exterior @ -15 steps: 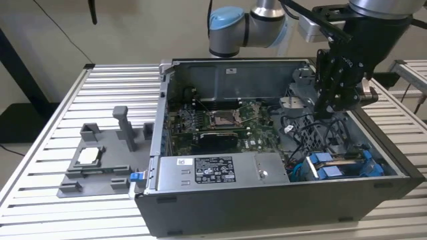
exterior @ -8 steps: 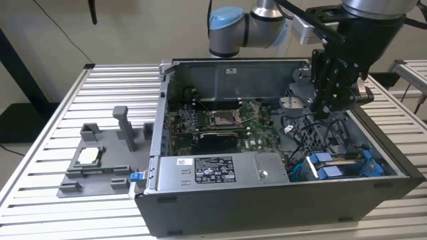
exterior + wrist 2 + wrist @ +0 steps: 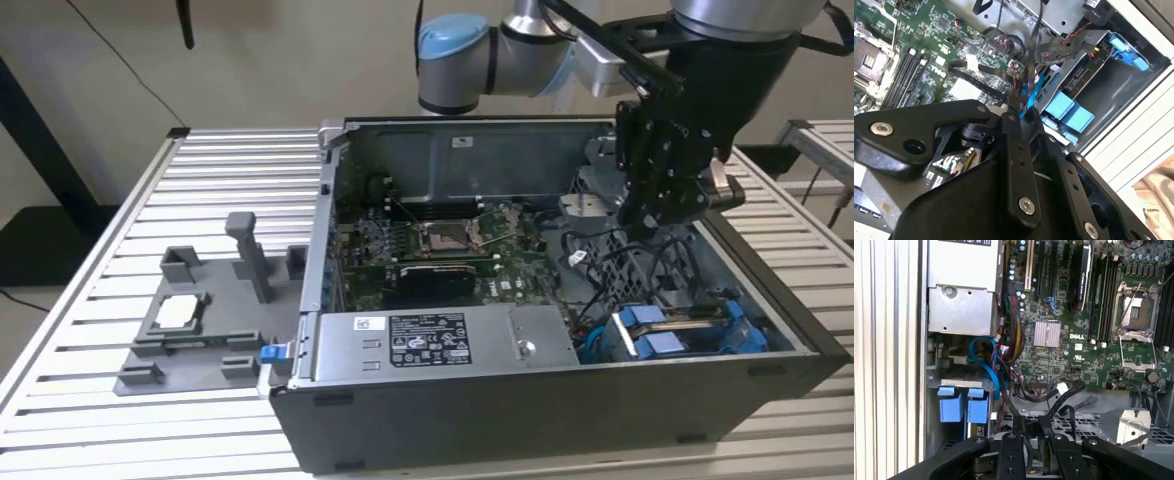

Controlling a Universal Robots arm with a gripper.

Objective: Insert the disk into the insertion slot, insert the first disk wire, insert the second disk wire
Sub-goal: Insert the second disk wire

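Hovering up close with black fingers [image 3: 1015, 160], tips slightly apart near a black wire [image 3: 1034, 45] above the green board [image 3: 954, 30]. Hanging inside the open computer case [image 3: 534, 420], toward the exterior view's right. Spotting the disk [image 3: 681, 325] now, sitting in its blue frame in the slot at the case's near corner, near the grey power box [image 3: 427, 340]. Catching its blue tabs in both wrist views. Standing on a slatted surface [image 3: 80, 330], case beside a grey holder [image 3: 200, 330].
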